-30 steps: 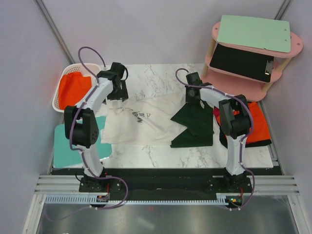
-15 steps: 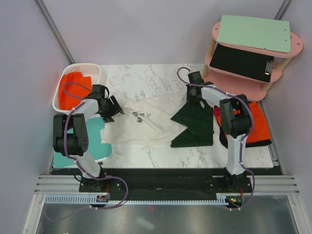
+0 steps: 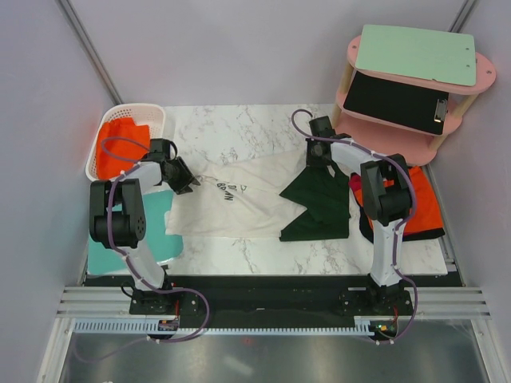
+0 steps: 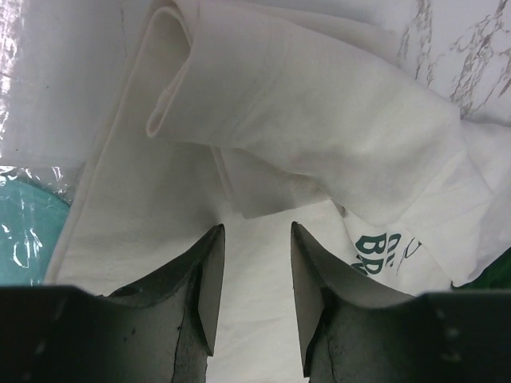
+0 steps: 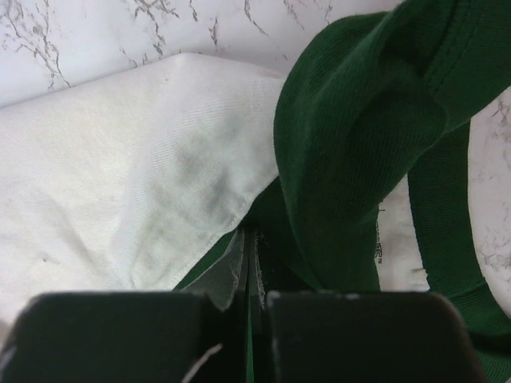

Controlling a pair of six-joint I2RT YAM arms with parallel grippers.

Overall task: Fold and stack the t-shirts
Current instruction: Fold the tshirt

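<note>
Just ahead of my left pincer (image 4: 254, 239), open and empty: cream t-shirt (image 4: 335, 136), folded edge running crosswise. Right pincer (image 5: 249, 251) clamps the shirt's green part.

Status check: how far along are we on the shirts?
Some folded, stacked at the right. The cream t-shirt lies spread and rumpled, part of it dark green. In hand: right gripper shut on the green part; left gripper open over cream cloth. Left: both folds, stacking.
</note>
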